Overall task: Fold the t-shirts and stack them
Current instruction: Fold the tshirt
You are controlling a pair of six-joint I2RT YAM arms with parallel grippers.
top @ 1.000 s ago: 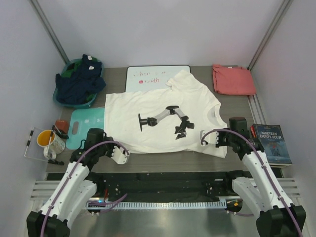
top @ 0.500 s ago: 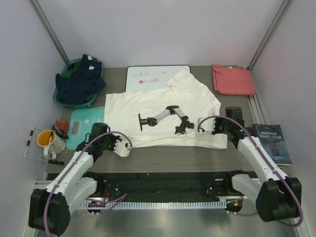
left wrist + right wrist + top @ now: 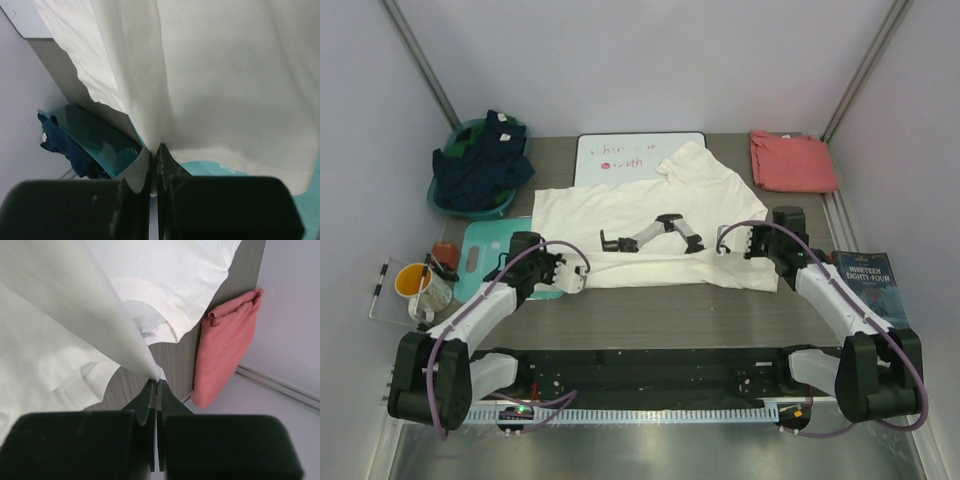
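1. Top view: the cream t-shirt [image 3: 650, 205] lies across the middle of the desk [image 3: 720, 315], with its near side edge raised off the surface. The salmon t-shirt [image 3: 792, 160] sits folded at the far right corner, well apart. The left fingers [image 3: 570, 278] and right fingers [image 3: 730, 240] each grip one end of that edge. This looks like the first fold of the cream shirt. The next move calls for letting go of both ends.
2. Left wrist: the left fingers [image 3: 156, 152] are clenched with no gap on a bunched pleat of cream cloth [image 3: 225, 85], above the teal board [image 3: 102, 145].
3. Right wrist: the right fingers [image 3: 156, 386] are pinched tight on a thin cream edge [image 3: 75, 335], with the salmon shirt [image 3: 225, 345] lying beyond.
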